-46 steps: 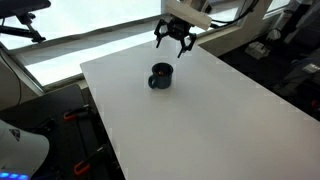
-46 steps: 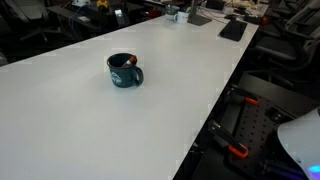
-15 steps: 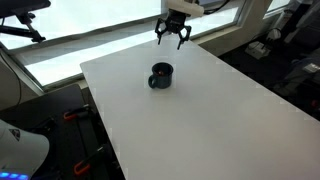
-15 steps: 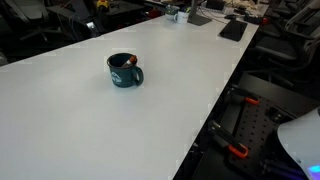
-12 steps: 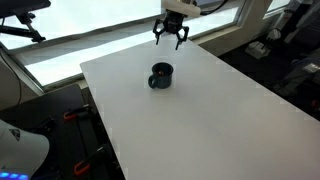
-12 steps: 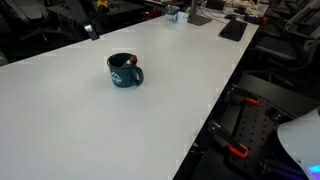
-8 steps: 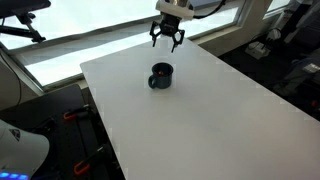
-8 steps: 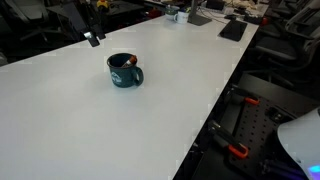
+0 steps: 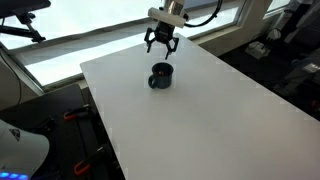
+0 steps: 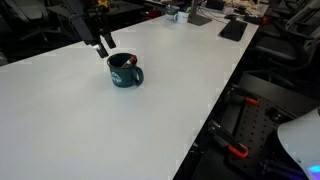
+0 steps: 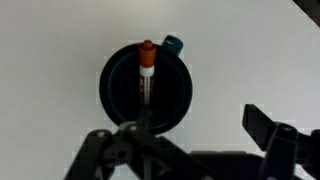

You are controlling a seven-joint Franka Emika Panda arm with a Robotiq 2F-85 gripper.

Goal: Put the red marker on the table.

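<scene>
The gripper point(image 9: 160, 44) hovers above the far part of the table point(image 9: 220, 115), just over and slightly beyond the dark mug point(image 9: 160, 80), jaws spread wide with nothing between them. Looking straight down in the wrist view, the red marker point(image 11: 147, 68) stands inside the mug point(image 11: 183, 95), red end up, leaning toward the far rim beside the handle point(image 11: 173, 44). In an exterior view the red tip point(image 10: 130, 62) pokes out at the rim, the gripper point(image 10: 104, 46) hanging just left of it. The marker is in the mug, not on the table.
</scene>
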